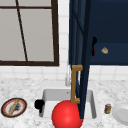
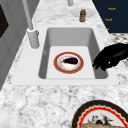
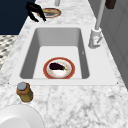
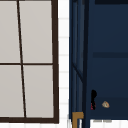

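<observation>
- My left hand (image 1: pixel 39 104) hovers over the sink's (image 2: pixel 100 75) left edge, fingers curled loosely downward, pinching nothing.
- My right hand (image 1: pixel 93 45) sits up inside the open blue cabinet (image 1: pixel 110 30), by the door's (image 1: pixel 83 75) edge; I cannot tell how its fingers stand.
- A plate with an eggplant (image 2: pixel 70 60) lies on the sink floor.

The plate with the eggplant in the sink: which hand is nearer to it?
Left. The left hand hangs at the sink's front edge beside the plate with the eggplant; the right hand is up inside the open wall cabinet.
</observation>
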`<state>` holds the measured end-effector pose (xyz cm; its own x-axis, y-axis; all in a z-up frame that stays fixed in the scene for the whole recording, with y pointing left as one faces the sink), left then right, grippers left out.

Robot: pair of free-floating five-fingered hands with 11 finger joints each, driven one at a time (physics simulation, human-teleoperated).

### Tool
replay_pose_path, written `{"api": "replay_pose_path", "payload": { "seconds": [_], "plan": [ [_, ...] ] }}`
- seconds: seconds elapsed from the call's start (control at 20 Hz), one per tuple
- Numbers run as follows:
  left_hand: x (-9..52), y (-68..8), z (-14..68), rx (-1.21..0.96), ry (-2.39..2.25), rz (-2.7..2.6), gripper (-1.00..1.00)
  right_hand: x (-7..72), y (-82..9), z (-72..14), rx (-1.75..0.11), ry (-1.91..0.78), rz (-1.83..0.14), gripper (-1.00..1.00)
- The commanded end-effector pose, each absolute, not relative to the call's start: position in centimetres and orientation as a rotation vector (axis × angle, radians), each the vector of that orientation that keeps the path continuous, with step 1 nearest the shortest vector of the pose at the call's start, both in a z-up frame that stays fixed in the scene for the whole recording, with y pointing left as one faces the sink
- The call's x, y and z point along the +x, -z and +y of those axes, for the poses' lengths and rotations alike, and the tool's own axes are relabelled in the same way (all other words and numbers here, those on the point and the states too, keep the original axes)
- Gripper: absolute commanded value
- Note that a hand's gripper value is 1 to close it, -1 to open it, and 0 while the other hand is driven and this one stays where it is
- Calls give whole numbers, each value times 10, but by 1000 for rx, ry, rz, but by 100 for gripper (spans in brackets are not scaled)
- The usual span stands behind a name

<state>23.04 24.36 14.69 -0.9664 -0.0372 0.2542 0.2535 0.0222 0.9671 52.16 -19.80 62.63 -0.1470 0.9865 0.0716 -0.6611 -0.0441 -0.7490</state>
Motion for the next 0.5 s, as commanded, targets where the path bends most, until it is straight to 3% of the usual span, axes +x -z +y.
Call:
{"api": "replay_pose_path", "payload": {
  "seconds": [0.0,0.45],
  "plan": [
    [230,-147,244,-225,2049,-2085,0,522,-629,-199,-602,-1548,-792,-100],
    [230,-147,244,-225,2049,-2085,0,516,-681,-229,-518,-1539,-784,-100]
  ]
}}
